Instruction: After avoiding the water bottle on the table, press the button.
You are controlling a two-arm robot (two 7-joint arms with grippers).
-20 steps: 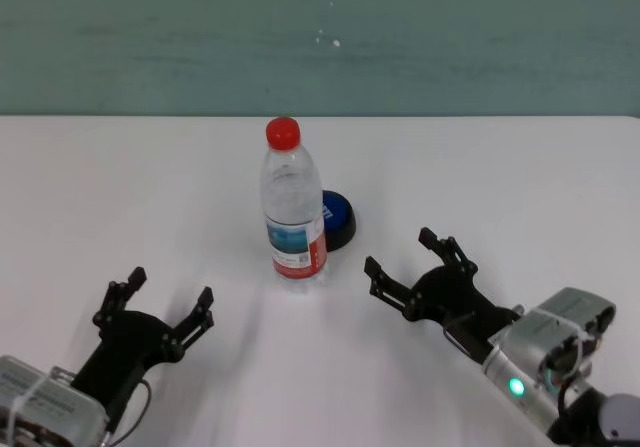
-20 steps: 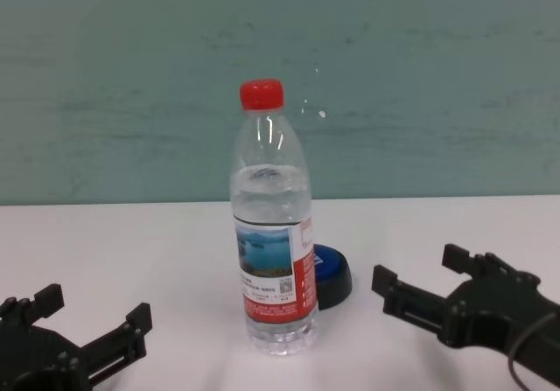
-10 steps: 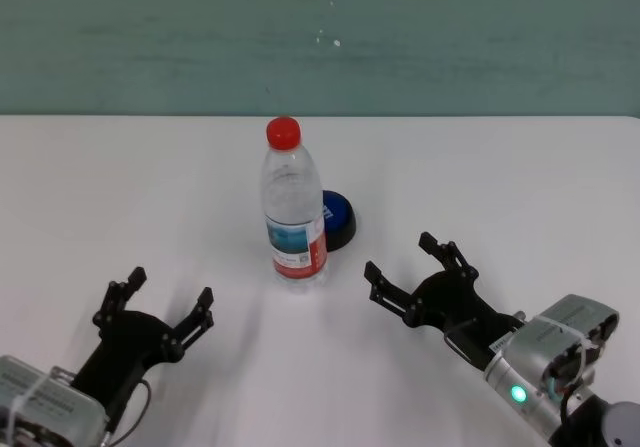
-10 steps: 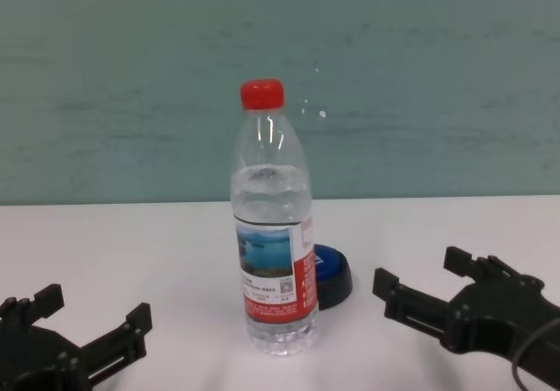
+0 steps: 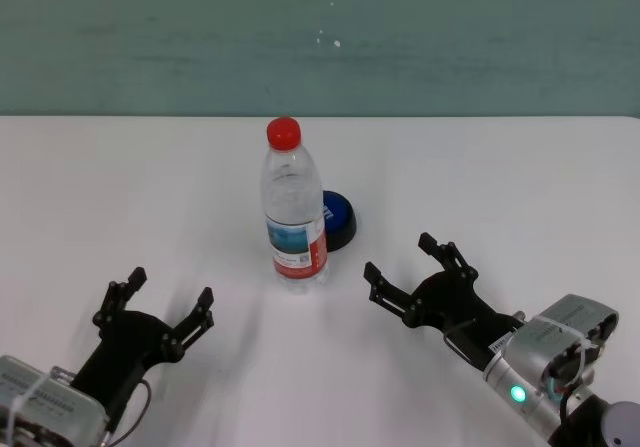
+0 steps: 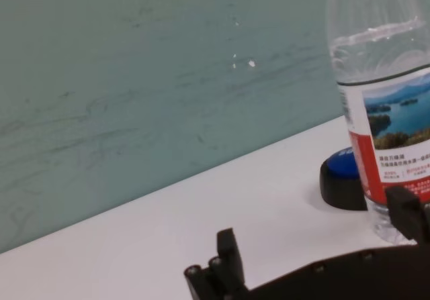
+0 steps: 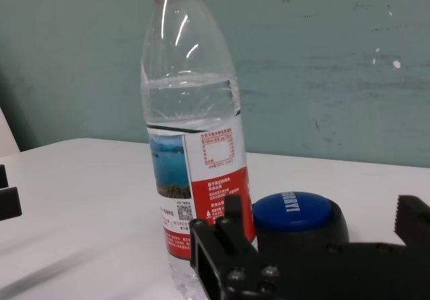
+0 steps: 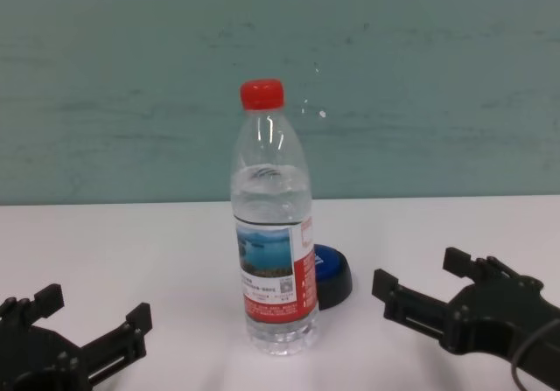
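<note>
So far, very little of the job looks done. The bottle (image 5: 292,207) is seen standing upright near the middle of the white tabletop (image 5: 520,167), with its red cap on. The blue button (image 5: 338,217) is found just behind the bottle and a little toward the robot's right, touching it or nearly so; which one cannot be told. From the chest view, part of the button is hidden by the bottle.

The right tool (image 5: 410,272) is held low over the tabletop, near the bottle's right side but apart from it, and its fingers are spread wide with nothing between them. It is pointed toward the bottle and the button. The button has not been touched yet, and the bottle has not been passed.

The left tool (image 5: 160,302) is kept near the front edge on the left, well apart from the bottle. Its fingers are also spread apart and nothing is held.

What is left, it seems, is nearly everything: the bottle must be gone around on its right side, and then the blue top must be pushed down. The bottle could be knocked over if the right tool is swung too close.
</note>
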